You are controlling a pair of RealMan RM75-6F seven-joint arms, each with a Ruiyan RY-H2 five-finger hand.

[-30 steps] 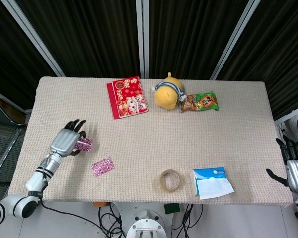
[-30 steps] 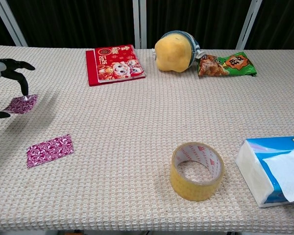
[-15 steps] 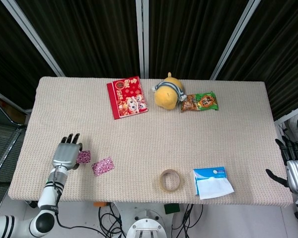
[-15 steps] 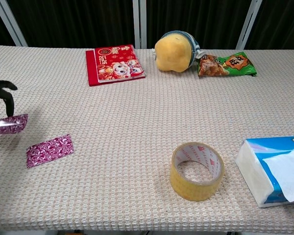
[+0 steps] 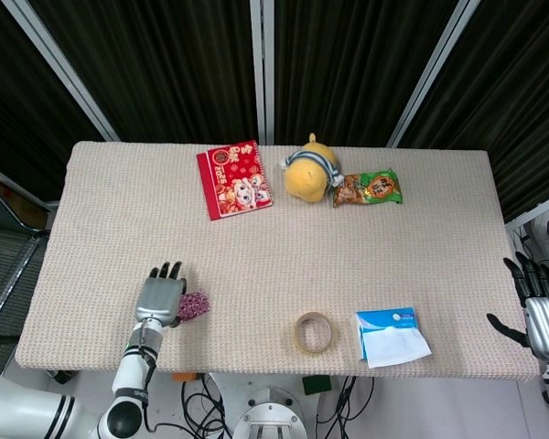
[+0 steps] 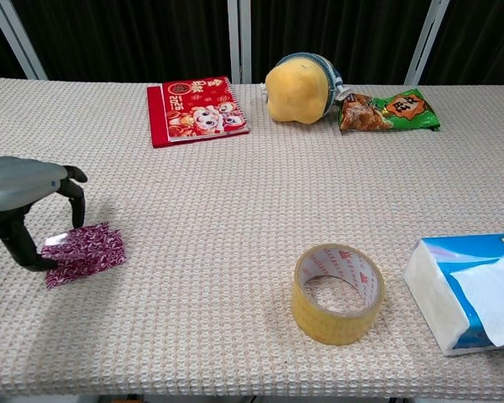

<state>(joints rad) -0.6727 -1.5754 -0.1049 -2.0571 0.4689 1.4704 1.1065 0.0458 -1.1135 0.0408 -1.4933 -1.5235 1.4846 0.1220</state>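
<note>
Head view: we're seeing the left hand (image 5: pixel 161 301) now sitting near the front edge of the desk (image 5: pixel 421 238), further right and closer to the front than a second ago. It's carrying one purple packet (image 5: pixel 194 305) and it's arriving right where the second purple packet was lying half a second ago. We can't separate the two packets here; they're reading as one purple patch just right of the hand. The right hand (image 5: pixel 542 311) is hanging off the desk's right edge, fingers spread, holding nothing, not moving across the three frames. Tape roll (image 5: pixel 314 332) and tissue pack (image 5: pixel 391 336) are sitting untouched near the front.

Chest view: we're seeing the left hand (image 6: pixel 25 206) curled low over the desk, fingertips (image 6: pixel 74 201) pinching one packet (image 6: pixel 57 242), which is overlapping or touching the other packet (image 6: pixel 88 248) lying flat. A second ago the held one was well left of it, so the hand is bringing the two together. We're judging this as stacking or grouping the packets, with the release not yet done. The right hand isn't showing here. Red booklet (image 6: pixel 196 109), yellow plush (image 6: pixel 299 87) and snack bag (image 6: pixel 389 111) at the back aren't changing.
</note>
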